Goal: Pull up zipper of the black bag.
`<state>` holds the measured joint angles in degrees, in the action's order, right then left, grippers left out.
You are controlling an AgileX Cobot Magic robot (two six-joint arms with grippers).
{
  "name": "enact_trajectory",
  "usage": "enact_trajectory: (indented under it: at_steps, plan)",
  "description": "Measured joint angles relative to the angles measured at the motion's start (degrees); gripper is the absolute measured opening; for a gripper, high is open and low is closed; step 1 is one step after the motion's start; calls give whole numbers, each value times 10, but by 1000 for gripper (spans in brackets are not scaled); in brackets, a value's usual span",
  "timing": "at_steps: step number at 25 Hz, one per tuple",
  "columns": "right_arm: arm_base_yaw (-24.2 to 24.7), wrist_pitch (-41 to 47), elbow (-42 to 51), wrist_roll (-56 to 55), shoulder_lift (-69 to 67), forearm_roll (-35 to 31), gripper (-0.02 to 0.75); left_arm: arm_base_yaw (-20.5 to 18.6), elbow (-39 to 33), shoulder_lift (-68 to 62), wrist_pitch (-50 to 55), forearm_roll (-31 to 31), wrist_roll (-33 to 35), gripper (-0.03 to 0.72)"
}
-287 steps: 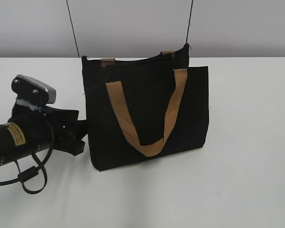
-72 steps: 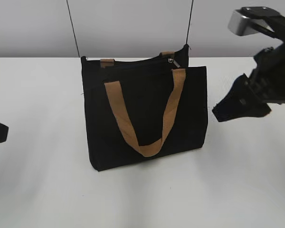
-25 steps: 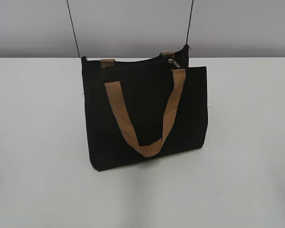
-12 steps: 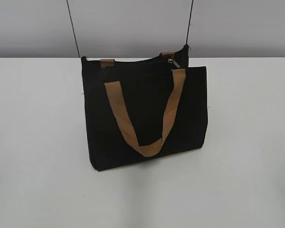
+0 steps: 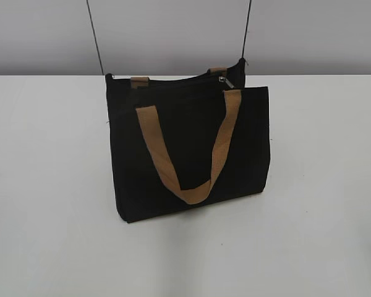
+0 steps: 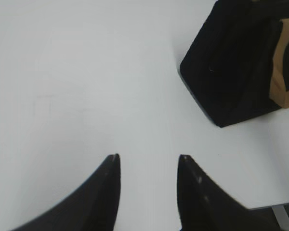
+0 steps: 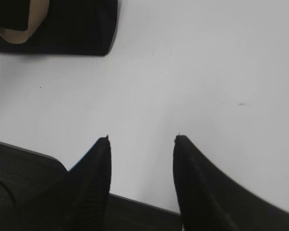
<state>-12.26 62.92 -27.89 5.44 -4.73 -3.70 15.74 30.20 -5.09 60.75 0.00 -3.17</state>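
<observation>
The black bag (image 5: 191, 148) stands upright on the white table, its tan strap handle (image 5: 188, 154) hanging down the front. The silver zipper slider (image 5: 224, 81) sits at the right end of the top track. Neither gripper shows in the exterior view. In the left wrist view my left gripper (image 6: 148, 156) is open and empty over bare table, with a corner of the bag (image 6: 231, 72) at upper right. In the right wrist view my right gripper (image 7: 142, 138) is open and empty, with the bag's bottom corner (image 7: 72, 29) at upper left.
The white table (image 5: 321, 216) spreads around the bag. A grey wall runs behind it, with two thin black cables (image 5: 94, 34) hanging down. The table's near edge (image 7: 149, 202) shows by the right gripper.
Over the last second the bag has not moved. Before that the left arm left the bag's left side, the slider came to the right end, and the right arm withdrew from view.
</observation>
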Motion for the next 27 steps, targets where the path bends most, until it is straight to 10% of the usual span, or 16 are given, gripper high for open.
enact_trajectory:
  at_steps: [11, 27]
  plan:
    - [125, 0, 1, 0, 51, -1, 337, -88, 0, 5, 0, 0, 0, 295]
    - [129, -1, 1, -1, 51, -2, 337, -144, 0, 56, 0, 0, 0, 269]
